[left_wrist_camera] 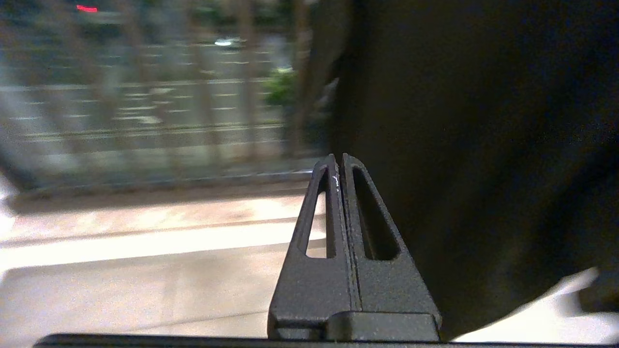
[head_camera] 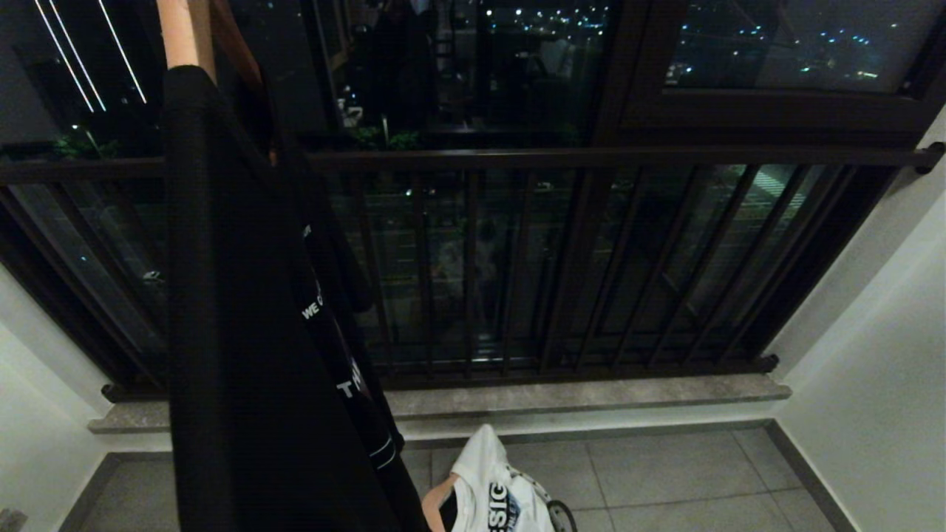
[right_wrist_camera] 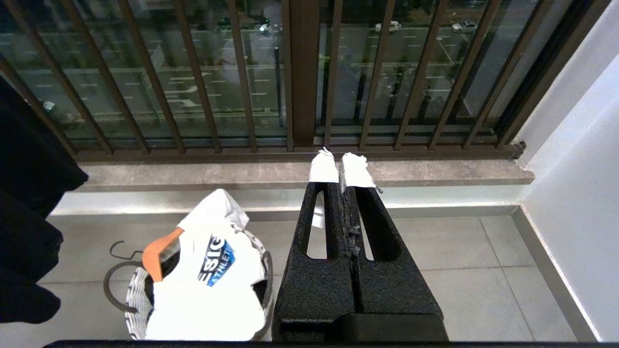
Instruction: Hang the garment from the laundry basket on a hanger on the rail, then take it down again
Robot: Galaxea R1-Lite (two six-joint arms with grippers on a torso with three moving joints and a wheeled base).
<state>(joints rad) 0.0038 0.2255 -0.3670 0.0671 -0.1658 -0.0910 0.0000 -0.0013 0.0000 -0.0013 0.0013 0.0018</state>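
start state, both claws empty, garment in basket on the floor.
near to far: left gripper (left_wrist_camera: 337, 166) pinched closed on nothing, close beside a black hanging garment (head_camera: 244, 332); right gripper (right_wrist_camera: 342, 169) likewise closed and empty, taped tips aimed at the far railing (right_wrist_camera: 300, 72). the laundry basket (right_wrist_camera: 138, 309) sits low on the floor tiles, left of and below the right claw, white garment (right_wrist_camera: 208, 285) heaped upright in it on an orange hanger (right_wrist_camera: 157, 251). judgement: either claw must drop to reach it.

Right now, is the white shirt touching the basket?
Touching. The right wrist view shows the white shirt sitting in the basket and draped over its rim, on an orange hanger. Neither gripper is near it.
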